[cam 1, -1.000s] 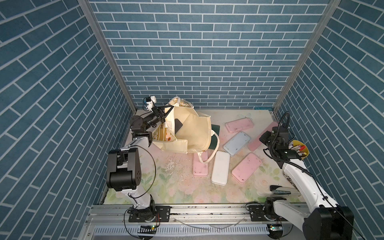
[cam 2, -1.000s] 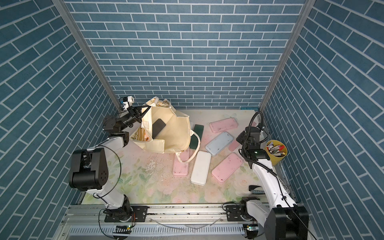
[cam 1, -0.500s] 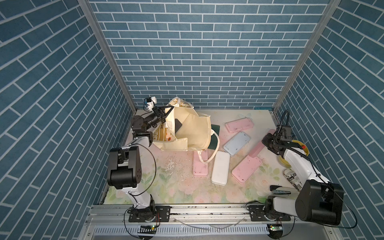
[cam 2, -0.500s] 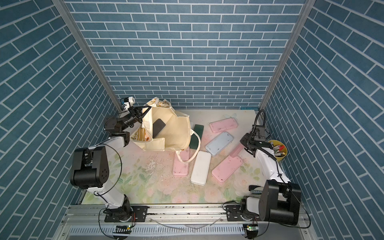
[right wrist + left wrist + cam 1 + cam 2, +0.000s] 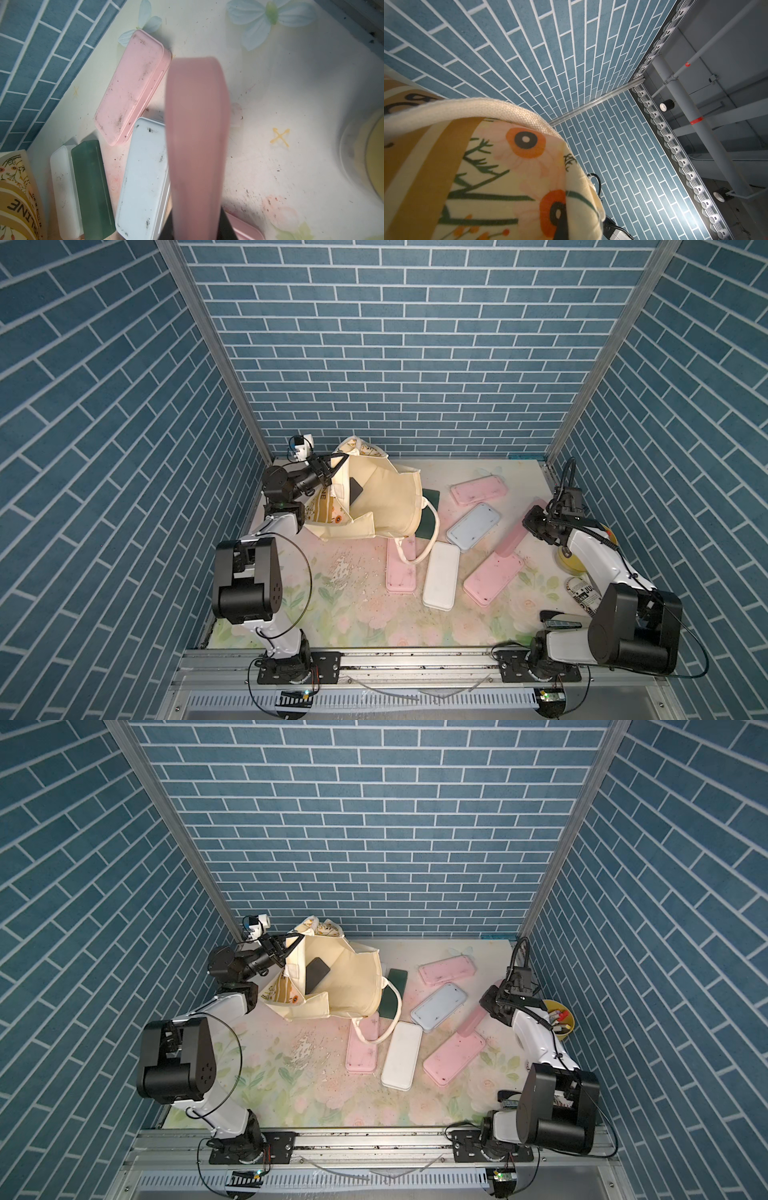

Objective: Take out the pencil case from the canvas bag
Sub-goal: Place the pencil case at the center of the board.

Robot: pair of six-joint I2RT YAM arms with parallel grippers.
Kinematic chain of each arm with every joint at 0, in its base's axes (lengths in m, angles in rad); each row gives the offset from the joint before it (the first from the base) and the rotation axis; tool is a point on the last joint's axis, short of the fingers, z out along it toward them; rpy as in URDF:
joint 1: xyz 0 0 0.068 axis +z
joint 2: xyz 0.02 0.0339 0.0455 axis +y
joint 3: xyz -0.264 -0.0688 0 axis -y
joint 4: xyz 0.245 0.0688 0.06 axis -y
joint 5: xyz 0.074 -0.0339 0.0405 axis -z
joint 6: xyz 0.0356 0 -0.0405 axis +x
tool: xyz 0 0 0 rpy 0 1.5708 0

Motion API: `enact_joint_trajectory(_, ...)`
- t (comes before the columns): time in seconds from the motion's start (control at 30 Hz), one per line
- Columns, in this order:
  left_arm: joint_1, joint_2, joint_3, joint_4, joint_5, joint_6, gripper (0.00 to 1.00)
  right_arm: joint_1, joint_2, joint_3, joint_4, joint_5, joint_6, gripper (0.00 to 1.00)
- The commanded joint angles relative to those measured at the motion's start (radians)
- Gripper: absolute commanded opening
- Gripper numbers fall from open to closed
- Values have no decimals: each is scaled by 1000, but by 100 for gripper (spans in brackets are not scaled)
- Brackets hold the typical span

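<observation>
gripping canvas bag point(image 5: 386, 506), pencil case point(image 5: 197, 135)

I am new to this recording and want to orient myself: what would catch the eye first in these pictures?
The cream canvas bag at the far left of the table stands open, its rim pinched by the left gripper, a dark flat case showing inside. Near the right edge, the right gripper holds a pink pencil case by one end. Between them lie a white case, a pale blue case and several pink cases.
</observation>
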Motion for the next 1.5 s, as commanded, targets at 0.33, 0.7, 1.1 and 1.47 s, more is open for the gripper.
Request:
enact_joint_trajectory(0.33, 1, -56, 14, -58, 4, 82, 0, -17, 45, 80, -89, 9, -114, 0)
enact_joint_trajectory(0.7, 1, -85, 15, -221, -1, 205, 0, -23, 91, 85, -65, -34, -108, 0)
enact_joint_trajectory(1.1, 2, -95, 15, -224, 0, 207, 0, -25, 137, 144, -29, -94, -66, 0)
enact_joint_trajectory(1.47, 1, -98, 15, -225, 2, 208, 0, -43, 255, 217, 28, -98, -52, 0)
